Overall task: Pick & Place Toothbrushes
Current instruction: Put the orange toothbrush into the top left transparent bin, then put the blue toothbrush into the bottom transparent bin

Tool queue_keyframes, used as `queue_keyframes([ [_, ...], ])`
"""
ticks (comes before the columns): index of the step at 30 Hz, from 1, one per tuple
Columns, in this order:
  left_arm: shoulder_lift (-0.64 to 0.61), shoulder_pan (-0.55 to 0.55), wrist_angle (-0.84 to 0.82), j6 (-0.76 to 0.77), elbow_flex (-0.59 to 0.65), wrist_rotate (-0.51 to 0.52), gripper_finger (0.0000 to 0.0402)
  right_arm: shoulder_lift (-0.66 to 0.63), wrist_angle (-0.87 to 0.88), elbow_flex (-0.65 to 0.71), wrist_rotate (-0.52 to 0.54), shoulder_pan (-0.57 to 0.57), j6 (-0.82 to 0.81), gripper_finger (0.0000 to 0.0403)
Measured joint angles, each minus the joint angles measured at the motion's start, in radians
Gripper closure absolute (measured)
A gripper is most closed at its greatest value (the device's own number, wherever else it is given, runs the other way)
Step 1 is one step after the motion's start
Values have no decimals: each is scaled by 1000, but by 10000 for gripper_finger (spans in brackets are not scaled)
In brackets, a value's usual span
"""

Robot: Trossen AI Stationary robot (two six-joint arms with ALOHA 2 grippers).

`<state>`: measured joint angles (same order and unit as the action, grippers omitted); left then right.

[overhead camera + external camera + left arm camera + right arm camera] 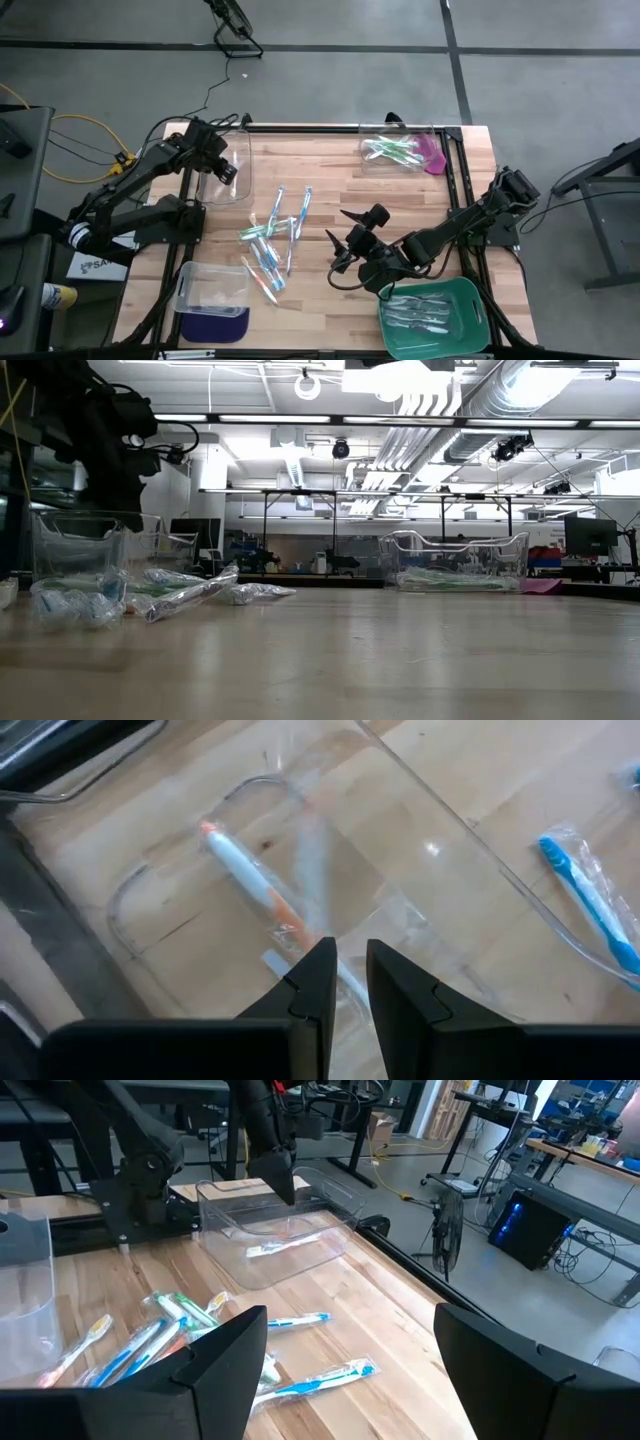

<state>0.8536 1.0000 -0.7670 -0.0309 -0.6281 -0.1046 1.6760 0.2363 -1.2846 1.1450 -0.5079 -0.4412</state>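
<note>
Wooden table (330,175) is strewn with toothbrushes (270,240); workshop seen behind. Left gripper (348,982), slightly parted, empty, is held over clear bin (225,170). Right gripper (345,240) is spread wide, empty.

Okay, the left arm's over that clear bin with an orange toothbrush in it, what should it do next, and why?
Probably lift the left gripper straight up out of the clear bin. The orange toothbrush lies on the bin floor, apparently apart from the fingers, which stand slightly parted with nothing visibly between them. More toothbrushes wait in the pile mid-table, where the right gripper hovers open.
</note>
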Motion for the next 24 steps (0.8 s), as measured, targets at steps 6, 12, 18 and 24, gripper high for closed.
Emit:
queue_keyframes([
  [6, 0, 0, 15, -22, 0, 2, 343, 0, 0, 0, 0, 0, 0, 121],
  [12, -8, 0, 110, -123, 1, -50, 343, 0, 1, 0, -3, 0, 0, 121],
  [18, -85, -12, 211, -203, 1, -210, 343, 0, 20, 0, -48, 0, 0, 121],
  [24, -265, -111, 253, -204, 2, -213, 343, 1, 55, 0, -77, 10, -78, 121],
])
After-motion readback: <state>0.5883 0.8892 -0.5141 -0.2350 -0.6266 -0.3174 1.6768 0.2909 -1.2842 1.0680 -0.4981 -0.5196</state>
